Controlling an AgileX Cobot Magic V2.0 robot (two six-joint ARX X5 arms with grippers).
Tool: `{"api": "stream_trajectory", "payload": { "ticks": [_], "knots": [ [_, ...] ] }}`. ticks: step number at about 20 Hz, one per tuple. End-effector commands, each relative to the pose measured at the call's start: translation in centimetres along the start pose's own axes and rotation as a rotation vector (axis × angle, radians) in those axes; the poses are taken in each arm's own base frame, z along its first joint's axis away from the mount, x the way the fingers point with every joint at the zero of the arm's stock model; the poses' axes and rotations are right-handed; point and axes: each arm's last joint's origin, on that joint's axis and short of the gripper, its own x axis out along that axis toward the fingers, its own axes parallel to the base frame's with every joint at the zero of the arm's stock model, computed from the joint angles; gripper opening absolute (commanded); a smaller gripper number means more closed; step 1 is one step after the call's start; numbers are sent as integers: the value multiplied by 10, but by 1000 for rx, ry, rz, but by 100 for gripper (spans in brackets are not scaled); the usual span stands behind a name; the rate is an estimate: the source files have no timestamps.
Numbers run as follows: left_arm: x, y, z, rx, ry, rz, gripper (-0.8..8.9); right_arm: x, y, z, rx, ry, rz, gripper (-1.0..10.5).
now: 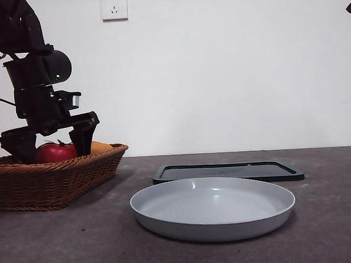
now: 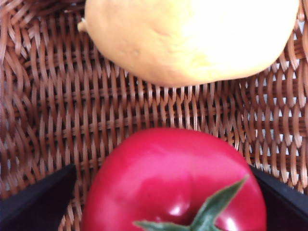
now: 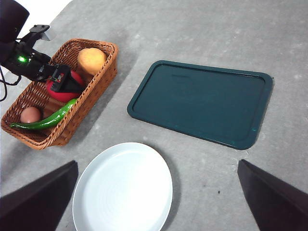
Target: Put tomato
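The red tomato (image 1: pixel 55 152) with a green stem lies in the wicker basket (image 1: pixel 49 188) at the left. My left gripper (image 1: pixel 54 149) is lowered into the basket, open, with one jaw on each side of the tomato. In the left wrist view the tomato (image 2: pixel 173 183) fills the space between the jaws, and wicker shows in a gap beside one jaw. The right wrist view shows the tomato (image 3: pixel 58 92) under the left gripper (image 3: pixel 60 83). My right gripper (image 3: pixel 158 162) is open and empty, high above the table.
An orange fruit (image 1: pixel 101 147) lies beside the tomato in the basket. A green pepper (image 3: pixel 45 120) and a small brown egg-like thing (image 3: pixel 30 114) lie at the basket's other end. A grey plate (image 1: pixel 216 226) stands in front of a dark green tray (image 1: pixel 227 172).
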Motion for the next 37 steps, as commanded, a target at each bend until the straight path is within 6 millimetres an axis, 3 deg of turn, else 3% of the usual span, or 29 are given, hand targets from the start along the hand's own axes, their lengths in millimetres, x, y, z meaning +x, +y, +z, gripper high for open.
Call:
{"api": "stream_trajectory", "payload": {
  "ticks": [1,4,8,11,14,19,26,31,34,37],
  "knots": [
    [-1,0,7,16,-16,2,316,-1,2,5,-2,-16,8,734],
    [-18,-2,13,10,-7,1,308,-1,2,5,-2,-16,8,733],
    [-72,-18,24,-15,-27,-21,308,-1,2,5,-1,-15,8,734],
    [-110,-47,23,27,-44,-44,307,-1,2,5,-1,-15,8,734],
    [-123,-88,15,115,-49,-113,307,-1,2,5,-2,-16,8,733],
    [-103,-163,-14,315,51,-187,307,-1,2,5,-2,-17,5,733],
    [-42,-238,-72,495,88,-260,307,-1,2,5,-4,-17,5,734],
    [-30,-267,-91,560,63,-287,307,-1,2,5,-6,-18,6,734],
    [-18,-273,-94,564,59,-245,307,-1,2,5,-6,-18,6,734],
    [7,-274,-97,566,114,-202,307,-1,2,5,-6,-18,6,734]
  ]
}}
